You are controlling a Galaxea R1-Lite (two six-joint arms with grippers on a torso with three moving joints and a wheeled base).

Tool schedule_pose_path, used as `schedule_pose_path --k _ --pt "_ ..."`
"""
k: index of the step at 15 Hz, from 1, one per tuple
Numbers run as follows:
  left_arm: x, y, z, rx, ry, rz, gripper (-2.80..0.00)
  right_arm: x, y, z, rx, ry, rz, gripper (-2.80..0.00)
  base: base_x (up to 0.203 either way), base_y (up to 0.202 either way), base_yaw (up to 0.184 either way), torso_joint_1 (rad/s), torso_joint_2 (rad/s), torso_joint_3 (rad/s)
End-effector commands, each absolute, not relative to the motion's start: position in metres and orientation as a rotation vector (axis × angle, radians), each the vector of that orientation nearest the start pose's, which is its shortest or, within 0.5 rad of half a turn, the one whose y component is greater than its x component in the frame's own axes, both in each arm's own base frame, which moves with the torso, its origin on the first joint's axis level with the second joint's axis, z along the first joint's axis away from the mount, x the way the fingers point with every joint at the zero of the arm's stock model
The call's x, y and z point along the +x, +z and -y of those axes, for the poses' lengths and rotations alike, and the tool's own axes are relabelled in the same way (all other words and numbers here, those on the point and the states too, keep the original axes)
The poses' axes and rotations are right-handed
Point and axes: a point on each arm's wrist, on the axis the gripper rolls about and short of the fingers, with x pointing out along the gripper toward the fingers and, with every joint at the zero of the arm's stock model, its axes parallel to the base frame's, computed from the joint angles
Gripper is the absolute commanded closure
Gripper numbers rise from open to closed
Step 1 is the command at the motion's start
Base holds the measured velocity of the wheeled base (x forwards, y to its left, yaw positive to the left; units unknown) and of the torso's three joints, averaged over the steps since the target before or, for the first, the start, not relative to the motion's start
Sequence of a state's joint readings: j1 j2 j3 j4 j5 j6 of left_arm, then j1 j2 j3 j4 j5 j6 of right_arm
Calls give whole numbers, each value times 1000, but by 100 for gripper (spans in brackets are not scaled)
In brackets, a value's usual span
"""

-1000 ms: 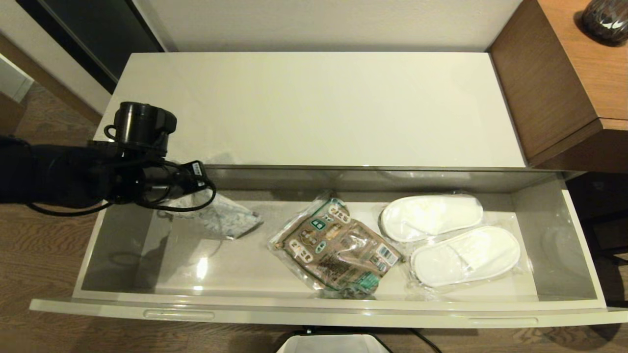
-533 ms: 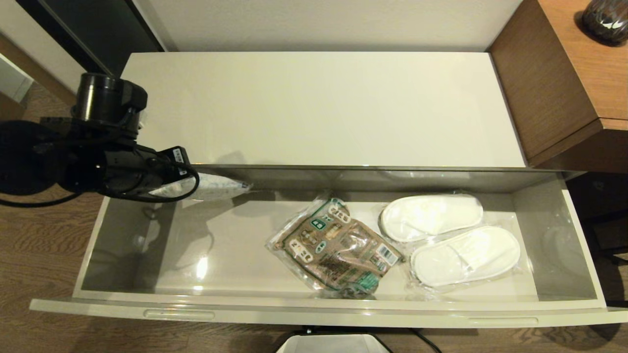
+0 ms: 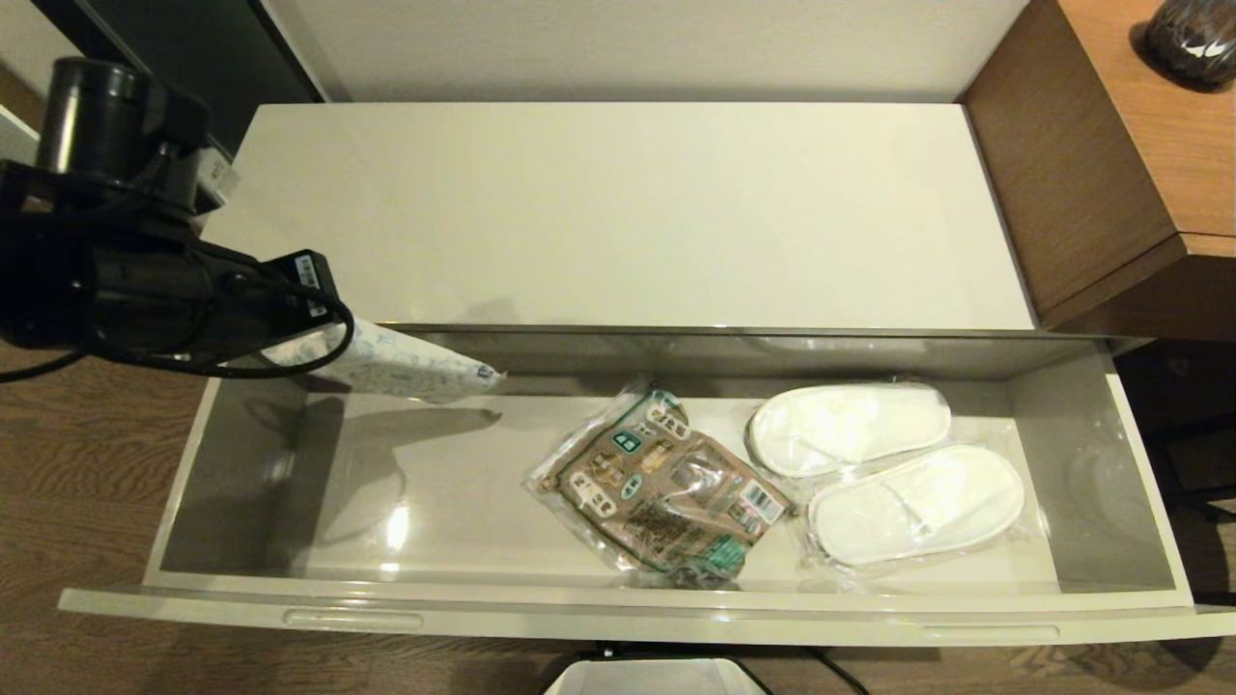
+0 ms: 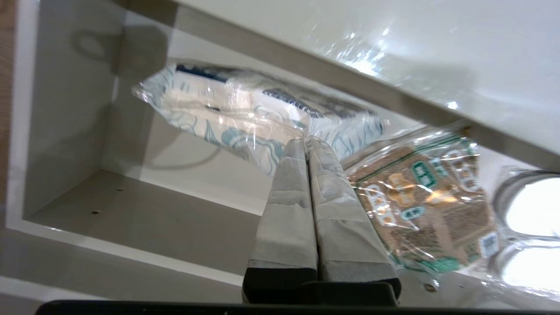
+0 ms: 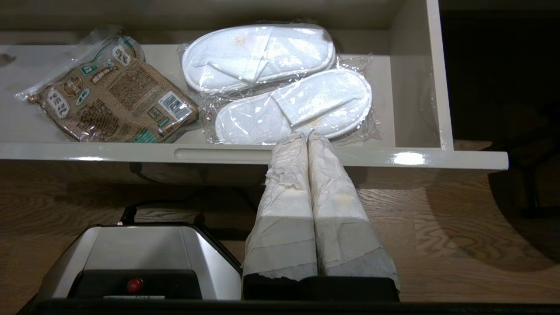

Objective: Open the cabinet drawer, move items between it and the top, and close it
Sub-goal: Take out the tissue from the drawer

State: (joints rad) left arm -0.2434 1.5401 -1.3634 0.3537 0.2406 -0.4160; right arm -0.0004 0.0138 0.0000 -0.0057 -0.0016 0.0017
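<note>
The cabinet drawer (image 3: 618,618) stands pulled out wide below the cream top (image 3: 618,212). My left gripper (image 4: 306,142) is shut on an edge of the small white packet with blue print (image 4: 245,113). It holds the packet (image 3: 406,365) in the air over the drawer's left end, level with the top's front edge. The wrapped white slippers (image 3: 884,473) lie at the right end of the drawer floor. My right gripper (image 5: 306,135) is shut on nothing, low in front of the drawer's front edge (image 5: 393,157) near the slippers (image 5: 280,83); the head view does not show it.
A brown-and-green printed packet (image 3: 661,487) lies in the drawer's middle. A brown wood-grain desk (image 3: 1110,145) with a dark vase (image 3: 1193,34) adjoins the cabinet on the right. My base (image 5: 131,258) sits on the wood floor before the drawer.
My left arm has risen and drawn back to the left, lifting the small white packet off the drawer floor to the height of the top's front edge. The right gripper stays shut.
</note>
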Motion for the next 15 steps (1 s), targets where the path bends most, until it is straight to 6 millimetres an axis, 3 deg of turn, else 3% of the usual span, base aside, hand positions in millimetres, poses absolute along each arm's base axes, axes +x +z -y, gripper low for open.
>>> schedule_pose_path --k 1,7,15 --pt "242 311 56 -297 77 -472 0 -22 76 0 2 -2 -11 0 0 0 0 0 0 0" --pt "213 339 49 -316 31 -444 0 -22 76 0 2 -2 -11 0 0 0 0 0 0 0" --pt "189 354 46 -324 -2 -422 0 -22 76 0 2 -2 -11 0 0 0 0 0 0 0"
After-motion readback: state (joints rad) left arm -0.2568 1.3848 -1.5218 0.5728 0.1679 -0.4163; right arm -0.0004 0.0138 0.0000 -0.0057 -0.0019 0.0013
